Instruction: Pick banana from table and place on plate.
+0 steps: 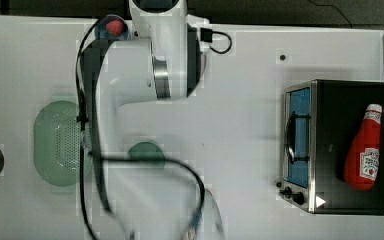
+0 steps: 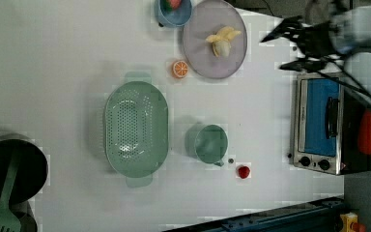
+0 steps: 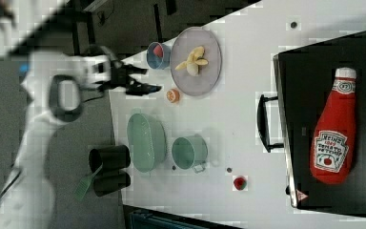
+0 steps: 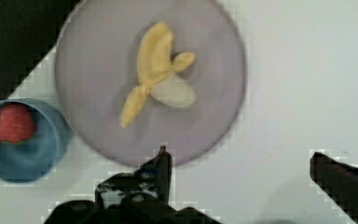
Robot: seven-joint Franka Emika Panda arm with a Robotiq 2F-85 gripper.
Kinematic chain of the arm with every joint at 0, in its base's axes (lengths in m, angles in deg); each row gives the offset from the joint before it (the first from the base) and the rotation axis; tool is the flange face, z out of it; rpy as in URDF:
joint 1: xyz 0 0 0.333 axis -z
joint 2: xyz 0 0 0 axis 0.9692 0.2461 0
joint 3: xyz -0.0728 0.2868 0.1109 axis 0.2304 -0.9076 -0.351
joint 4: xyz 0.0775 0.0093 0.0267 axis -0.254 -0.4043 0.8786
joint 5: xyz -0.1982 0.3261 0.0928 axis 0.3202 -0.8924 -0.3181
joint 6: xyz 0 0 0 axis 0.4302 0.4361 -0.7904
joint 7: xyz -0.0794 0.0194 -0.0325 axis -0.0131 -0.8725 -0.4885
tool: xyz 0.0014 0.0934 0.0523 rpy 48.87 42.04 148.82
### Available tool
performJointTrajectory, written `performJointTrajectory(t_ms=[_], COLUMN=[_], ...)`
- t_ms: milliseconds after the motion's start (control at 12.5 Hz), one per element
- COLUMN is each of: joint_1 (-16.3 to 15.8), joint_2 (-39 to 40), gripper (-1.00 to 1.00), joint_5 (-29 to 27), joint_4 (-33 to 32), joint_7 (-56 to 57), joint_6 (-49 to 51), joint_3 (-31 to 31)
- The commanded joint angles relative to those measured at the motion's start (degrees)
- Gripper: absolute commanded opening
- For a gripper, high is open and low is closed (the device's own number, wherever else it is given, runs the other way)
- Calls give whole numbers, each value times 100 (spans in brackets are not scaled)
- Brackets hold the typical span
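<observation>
black gripper (image 4: 240, 161) fingers stand spread wide and hold nothing, hovering over the white table (image 4: 307, 70). from the gripper, the peeled banana (image 4: 156, 74) lies at about eleven o'clock, resting near the middle of the lavender plate (image 4: 88, 70), apart from the fingers. at the plate's eight o'clock, a blue bowl (image 4: 32, 154) holds a strawberry (image 4: 13, 123).

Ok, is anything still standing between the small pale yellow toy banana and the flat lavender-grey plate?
Nothing visible does. The pale yellow peeled toy banana already lies on the flat round lavender-grey plate, near its middle. The black gripper is open, holds nothing and hangs off the plate's edge over the white table.
</observation>
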Motion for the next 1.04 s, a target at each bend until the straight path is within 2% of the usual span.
performJointTrajectory(t_ms=[80, 640, 1040], joint_1=[341, 448, 451], joint_2=[-971, -3450, -4974], gripper=[100, 100, 100], joint_5=[100, 106, 105], joint_4=[-310, -2171, -3510], joint_7=[-2, 266, 266], joint_6=[376, 1108, 1125], joint_3=[267, 467, 523])
